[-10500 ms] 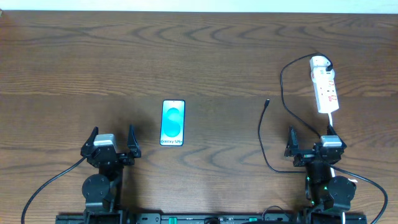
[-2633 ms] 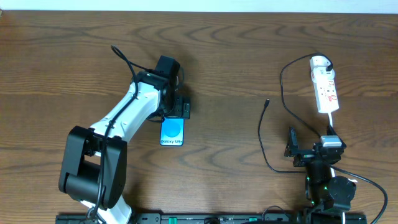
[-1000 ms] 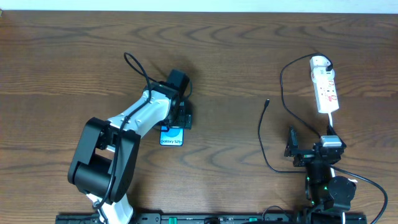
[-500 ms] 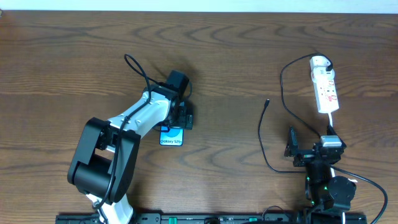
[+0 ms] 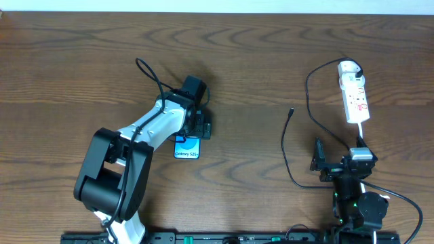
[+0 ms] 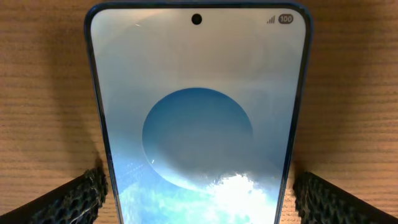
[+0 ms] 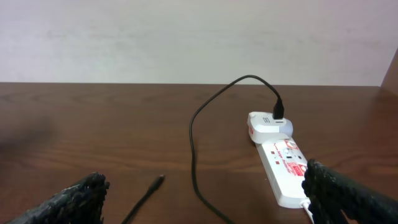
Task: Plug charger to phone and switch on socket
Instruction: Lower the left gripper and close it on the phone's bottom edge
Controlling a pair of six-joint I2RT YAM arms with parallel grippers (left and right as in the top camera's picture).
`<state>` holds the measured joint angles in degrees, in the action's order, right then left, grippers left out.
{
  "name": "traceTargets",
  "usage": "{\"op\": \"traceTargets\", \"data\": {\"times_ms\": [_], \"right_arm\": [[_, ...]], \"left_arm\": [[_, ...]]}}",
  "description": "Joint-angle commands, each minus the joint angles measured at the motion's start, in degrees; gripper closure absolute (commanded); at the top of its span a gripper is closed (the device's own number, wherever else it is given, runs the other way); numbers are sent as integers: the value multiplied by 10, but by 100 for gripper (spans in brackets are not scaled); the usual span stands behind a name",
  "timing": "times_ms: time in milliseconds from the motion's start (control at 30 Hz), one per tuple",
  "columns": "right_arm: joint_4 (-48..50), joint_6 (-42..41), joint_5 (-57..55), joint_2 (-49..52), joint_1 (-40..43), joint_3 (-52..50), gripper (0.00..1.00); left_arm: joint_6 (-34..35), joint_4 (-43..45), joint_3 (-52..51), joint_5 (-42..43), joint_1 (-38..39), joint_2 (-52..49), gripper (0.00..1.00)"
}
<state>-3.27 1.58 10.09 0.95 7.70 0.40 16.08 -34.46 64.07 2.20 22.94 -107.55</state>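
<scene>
The phone point(image 5: 188, 150) lies flat on the wooden table left of centre, its upper part hidden under my left gripper point(image 5: 193, 127). In the left wrist view the phone point(image 6: 198, 93) fills the frame and my left gripper point(image 6: 199, 202) is open, one pad point(image 6: 81, 199) on each side of its long edges, close to them. The charger, a thin black cable point(image 5: 285, 146), ends in a plug tip point(image 5: 291, 110) lying free right of centre; the tip point(image 7: 160, 180) also shows in the right wrist view. The socket point(image 5: 355, 98) lies at the far right. My right gripper point(image 5: 338, 158) is open and empty near the front edge.
A white adapter point(image 5: 348, 68) sits at the socket's far end with the black cable plugged into it; it also shows in the right wrist view point(image 7: 269, 123), above the socket point(image 7: 283, 168). The socket's white cord point(image 5: 361, 132) runs toward my right arm.
My left arm came from its rest pose and settled over the phone's upper part; over the last second it barely shifted. The right arm, cable and socket have not moved.
</scene>
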Motion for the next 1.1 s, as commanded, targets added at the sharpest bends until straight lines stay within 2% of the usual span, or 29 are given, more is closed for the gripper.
{"op": "traceTargets", "data": {"times_ms": [0,67,500,1067], "right_arm": [[-2,6,4,-6,2,-1,1],[-2,6,4,-6,2,-1,1],[-2,6,4,-6,2,-1,1],[-2,6,4,-3,2,-1,1]], "left_arm": [[-10,5,-11,6,0,-36,2],[-10,1,-11,16,0,-44,1],[-10,-4,-11,38,0,-47,17],[-8,-15,3,39,0,-36,24]]}}
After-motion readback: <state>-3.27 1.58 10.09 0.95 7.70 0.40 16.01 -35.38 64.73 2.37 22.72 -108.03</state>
